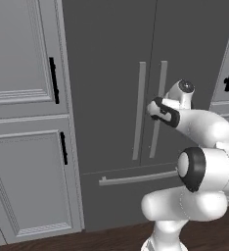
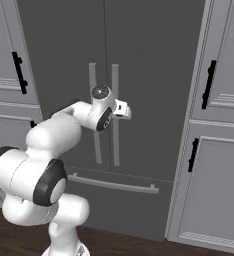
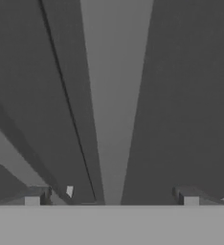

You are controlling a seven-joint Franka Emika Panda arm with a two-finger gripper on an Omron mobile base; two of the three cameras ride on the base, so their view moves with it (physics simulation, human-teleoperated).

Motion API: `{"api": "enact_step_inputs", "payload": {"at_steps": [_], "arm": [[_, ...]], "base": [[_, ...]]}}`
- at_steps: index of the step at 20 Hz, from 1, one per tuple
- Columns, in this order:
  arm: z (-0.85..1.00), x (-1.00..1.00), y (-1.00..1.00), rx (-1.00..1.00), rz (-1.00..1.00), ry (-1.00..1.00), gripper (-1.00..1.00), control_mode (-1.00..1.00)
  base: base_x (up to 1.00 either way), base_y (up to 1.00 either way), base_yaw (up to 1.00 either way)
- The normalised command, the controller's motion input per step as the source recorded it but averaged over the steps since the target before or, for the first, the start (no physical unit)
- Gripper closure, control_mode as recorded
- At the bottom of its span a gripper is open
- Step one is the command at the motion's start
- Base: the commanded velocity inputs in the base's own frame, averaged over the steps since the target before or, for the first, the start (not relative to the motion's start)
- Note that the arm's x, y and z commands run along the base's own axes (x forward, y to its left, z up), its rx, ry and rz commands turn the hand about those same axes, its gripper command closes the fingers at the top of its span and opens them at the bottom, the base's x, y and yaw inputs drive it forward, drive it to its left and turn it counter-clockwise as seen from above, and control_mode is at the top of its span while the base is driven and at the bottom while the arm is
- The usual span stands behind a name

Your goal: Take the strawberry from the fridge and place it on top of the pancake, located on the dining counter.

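Kitchen wall of pale cabinets (image 1: 23, 122) around the dark fridge (image 1: 111, 59), both doors shut. Hand (image 3: 111, 198) spread wide, right door handle (image 3: 115, 95) between its fingers, touching or not unclear.

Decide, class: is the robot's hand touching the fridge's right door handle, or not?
Cannot tell. In the hand view the open hand straddles the pale handle with room at each finger, but neither base view plainly shows a gap or contact with the fridge.
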Motion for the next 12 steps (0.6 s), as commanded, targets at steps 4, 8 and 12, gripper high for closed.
{"api": "enact_step_inputs", "payload": {"at_steps": [4, 8, 12], "arm": [[-0.20, 0.54, -0.14, 0.00, 0.00, 0.00, -1.00, -1.00], [-0.24, 0.52, -0.13, 0.00, 0.00, 0.00, -1.00, -1.00], [-0.25, 0.35, -0.08, 0.00, 0.00, -0.01, -1.00, -1.00]], "base": [[0.00, 0.00, 0.00], [0.00, 0.00, 0.00], [0.00, 0.00, 0.00]]}}
